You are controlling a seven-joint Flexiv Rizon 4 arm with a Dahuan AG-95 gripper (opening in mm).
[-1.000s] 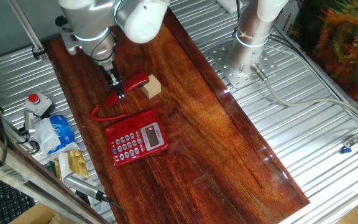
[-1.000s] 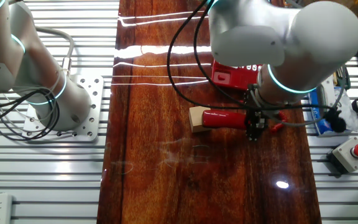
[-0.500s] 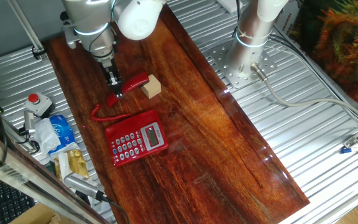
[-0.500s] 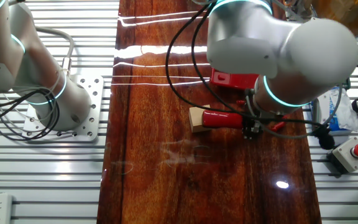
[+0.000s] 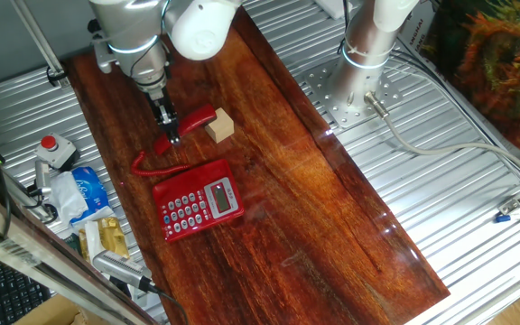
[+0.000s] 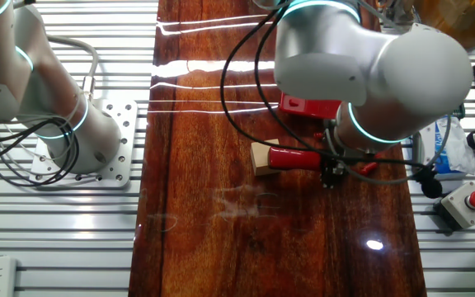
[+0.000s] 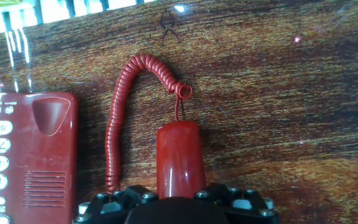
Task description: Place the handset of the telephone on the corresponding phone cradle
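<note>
Item 1. Handset (image 5: 197, 118): slim glossy red receiver, lying on the wooden tabletop (image 5: 332, 217), off the telephone. One end touching or just beside a small tan wooden cube (image 5: 220, 126); the other end under the arm. In the hand view, running straight out from between the fingers, its rounded end (image 7: 178, 158) pointing away from the camera.

Item 2. Pincer (image 5: 170, 134): set over the handset near the cord end, fingers to either side of the red body. Seemingly clamped on it, though actual contact of the pads not visible from any view (the finger bases alone show at the bottom of the hand view), so cannot tell for certain.

Item 3. Coiled cord (image 7: 126, 106): red, arching from the handset tip across the tabletop and back down alongside the telephone.

Item 4. Telephone (image 5: 198, 199): red desk base, white-buttoned keypad and small grey display facing up, near the handset but apart from it. Phone cradle (image 7: 50, 115): recessed red strip, unoccupied.

Item 5. Off the wood, on the ribbed metal: grey box with a red button (image 5: 54, 149).
</note>
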